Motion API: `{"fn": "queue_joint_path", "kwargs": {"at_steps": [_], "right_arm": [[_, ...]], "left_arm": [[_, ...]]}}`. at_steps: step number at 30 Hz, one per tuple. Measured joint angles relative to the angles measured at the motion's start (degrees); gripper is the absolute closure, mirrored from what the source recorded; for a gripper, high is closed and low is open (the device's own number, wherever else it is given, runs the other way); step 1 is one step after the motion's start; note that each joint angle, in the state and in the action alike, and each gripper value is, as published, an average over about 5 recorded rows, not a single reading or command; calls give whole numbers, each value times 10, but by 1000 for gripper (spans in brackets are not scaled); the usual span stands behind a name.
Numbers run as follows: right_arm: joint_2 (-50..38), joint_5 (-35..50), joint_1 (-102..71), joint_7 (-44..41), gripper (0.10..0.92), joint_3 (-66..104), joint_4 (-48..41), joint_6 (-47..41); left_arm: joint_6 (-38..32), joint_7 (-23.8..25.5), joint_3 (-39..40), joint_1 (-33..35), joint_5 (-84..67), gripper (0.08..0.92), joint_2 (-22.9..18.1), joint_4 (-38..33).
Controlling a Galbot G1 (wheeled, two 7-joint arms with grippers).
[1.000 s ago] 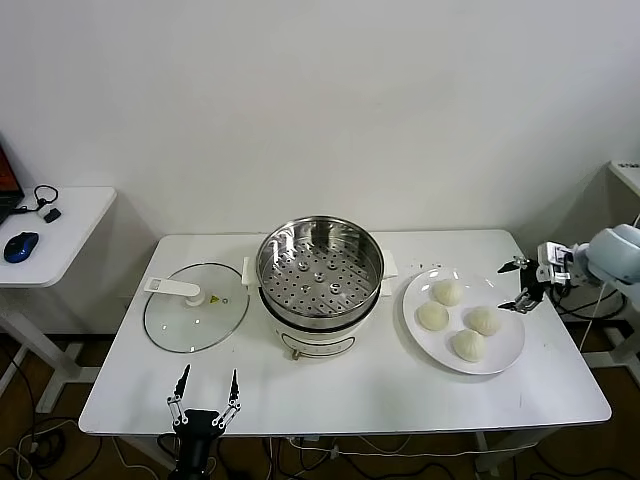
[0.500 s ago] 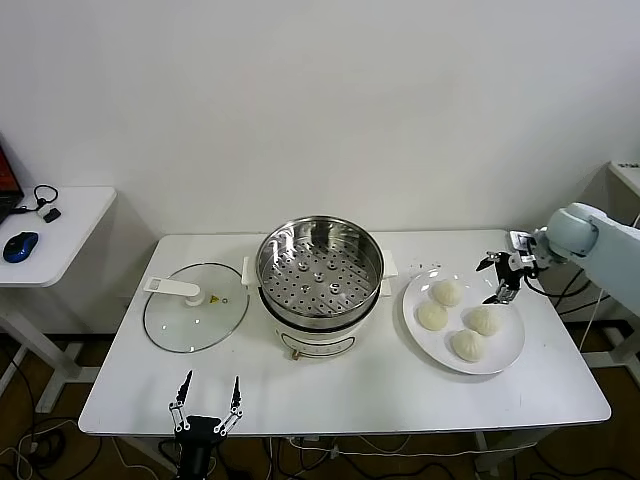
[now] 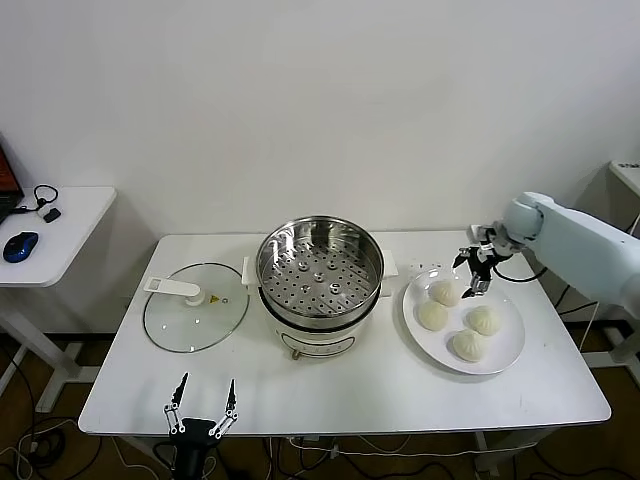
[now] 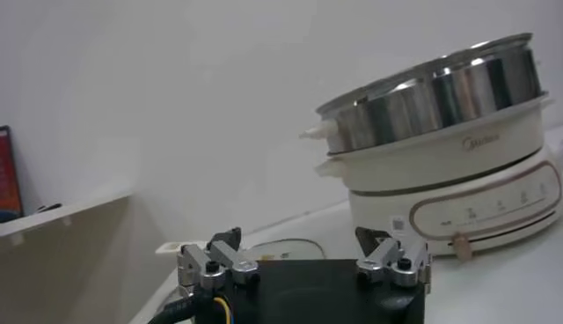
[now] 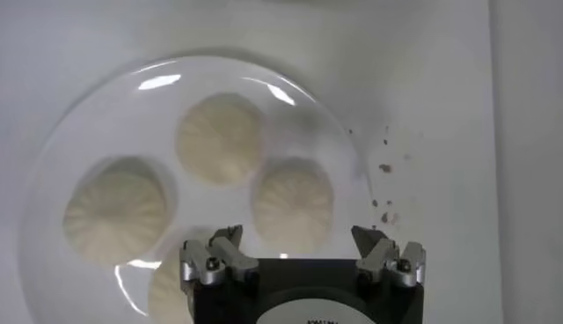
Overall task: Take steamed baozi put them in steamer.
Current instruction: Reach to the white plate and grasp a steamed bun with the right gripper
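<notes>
The right end effector (image 3: pixel 474 272) hangs spread wide over the white plate (image 3: pixel 505 350), empty. Four baozi (image 3: pixel 446 292) sit on it; the steamer (image 3: pixel 320 275) holds none. It looks like the first pick: go down, pinch one bun. The left end effector (image 3: pixel 200 406) waits, spread, by the tabletop's near edge.

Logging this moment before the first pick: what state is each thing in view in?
Round shiny steel steamer: uncovered, perforated tray bare.
Glass lid with white handle: off, flat on the table left of the steamer.
Four off-white pleated baozi: all on the plate.
Flat white plate: holds four baozi.
Right pincer: open, over the plate's far edge, holding nothing.
Left pincer: open, idle at the table's near edge.
</notes>
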Motion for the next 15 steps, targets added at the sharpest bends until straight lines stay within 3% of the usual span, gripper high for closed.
{"fn": "queue_joint_path", "kwargs": {"at_steps": [15], "right_arm": [[44, -30, -21, 1, 203, -1, -60, 3]], "left_arm": [[-5, 0, -6, -7, 15, 177, 0, 12]]}}
